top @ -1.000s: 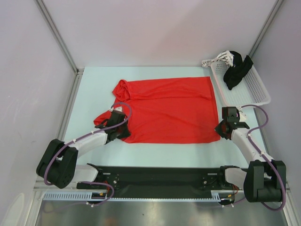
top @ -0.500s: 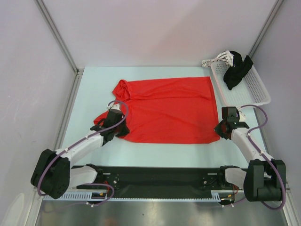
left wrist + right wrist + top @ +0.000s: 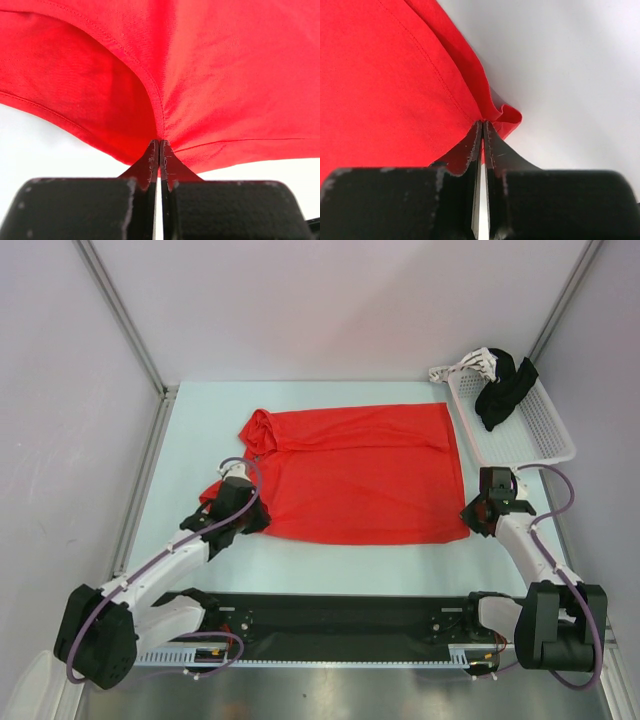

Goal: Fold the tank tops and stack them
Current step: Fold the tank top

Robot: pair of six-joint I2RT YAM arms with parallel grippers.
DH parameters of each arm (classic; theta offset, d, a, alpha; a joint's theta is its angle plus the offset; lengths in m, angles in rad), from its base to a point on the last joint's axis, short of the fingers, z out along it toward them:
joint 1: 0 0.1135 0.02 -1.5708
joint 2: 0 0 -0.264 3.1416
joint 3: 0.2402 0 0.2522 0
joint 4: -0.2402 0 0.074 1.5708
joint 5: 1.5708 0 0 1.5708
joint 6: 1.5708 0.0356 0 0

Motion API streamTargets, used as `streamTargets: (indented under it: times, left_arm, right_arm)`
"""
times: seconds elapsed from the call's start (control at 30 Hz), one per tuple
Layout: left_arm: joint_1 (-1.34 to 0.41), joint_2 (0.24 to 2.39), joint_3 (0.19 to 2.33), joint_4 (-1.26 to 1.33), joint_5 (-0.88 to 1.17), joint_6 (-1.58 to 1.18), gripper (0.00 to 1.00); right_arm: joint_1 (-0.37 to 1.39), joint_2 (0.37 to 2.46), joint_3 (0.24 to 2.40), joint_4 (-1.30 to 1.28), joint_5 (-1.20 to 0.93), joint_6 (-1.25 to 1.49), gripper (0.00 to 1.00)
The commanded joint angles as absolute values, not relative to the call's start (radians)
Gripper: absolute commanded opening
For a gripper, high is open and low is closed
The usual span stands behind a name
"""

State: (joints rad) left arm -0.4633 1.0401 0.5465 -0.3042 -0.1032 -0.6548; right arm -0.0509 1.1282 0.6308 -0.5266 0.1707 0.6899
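Note:
A bright red tank top (image 3: pixel 355 472) lies spread flat on the pale table, its straps bunched at the left. My left gripper (image 3: pixel 247 517) is shut on its near left edge by the armhole; in the left wrist view the jaws (image 3: pixel 159 142) pinch the red hem (image 3: pixel 160 107). My right gripper (image 3: pixel 478 515) is shut on the near right corner; in the right wrist view the jaws (image 3: pixel 483 122) pinch the folded red corner (image 3: pixel 507 117). A black garment (image 3: pixel 503 390) and a white one (image 3: pixel 477 364) lie in the basket.
A white mesh basket (image 3: pixel 545 435) stands at the back right, just beyond my right arm. Metal frame posts rise at the back left (image 3: pixel 120 315) and back right. A black base rail (image 3: pixel 340 615) runs along the near edge.
My left gripper has risen a little from the table, with hardly any sideways movement. My right gripper has stayed in place at the corner.

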Motion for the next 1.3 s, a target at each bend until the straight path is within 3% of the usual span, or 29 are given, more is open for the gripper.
streamTargets:
  times: [0.0,0.13,0.23,0.43,0.5,0.6,0.67,0.83,0.9,0.97,1.27]
  left_arm:
    - [-0.459,1.009,0.534,-0.302,-0.112,-0.669,0.0]
    - [-0.459,1.031,0.517,-0.281,-0.089,-0.675,0.0]
    - [-0.459,1.045,0.506,-0.261,-0.075,-0.681,0.0]
    - [-0.459,1.049,0.515,-0.265,-0.084,-0.673,0.0]
    - [-0.459,1.048,0.522,-0.273,-0.09,-0.672,0.0]
    - [-0.459,1.043,0.523,-0.278,-0.092,-0.669,0.0]
    - [-0.459,1.04,0.523,-0.278,-0.094,-0.669,0.0]
    - [-0.459,1.042,0.526,-0.279,-0.098,-0.666,0.0]
    - [-0.459,1.045,0.528,-0.279,-0.097,-0.664,0.01]
    - [-0.459,1.043,0.532,-0.285,-0.098,-0.663,0.0]
    - [-0.459,1.002,0.528,-0.321,-0.094,-0.661,0.0]
  right_arm:
    - [-0.058,1.115,0.632,-0.525,0.14,0.664,0.07]
    - [-0.058,1.124,0.597,-0.482,0.098,0.66,0.13]
    - [-0.057,1.126,0.563,-0.451,0.054,0.657,0.3]
    - [-0.055,1.118,0.548,-0.459,0.066,0.649,0.31]
    - [-0.055,1.114,0.548,-0.463,0.072,0.649,0.35]
    - [-0.055,1.104,0.545,-0.476,0.081,0.65,0.48]
    - [-0.055,1.097,0.54,-0.479,0.089,0.65,0.49]
    - [-0.057,1.107,0.529,-0.465,0.123,0.66,0.43]
    - [-0.057,1.123,0.535,-0.454,0.126,0.66,0.25]
    - [-0.057,1.141,0.545,-0.468,0.135,0.664,0.0]
    - [-0.057,1.02,0.575,-0.548,0.152,0.666,0.0]
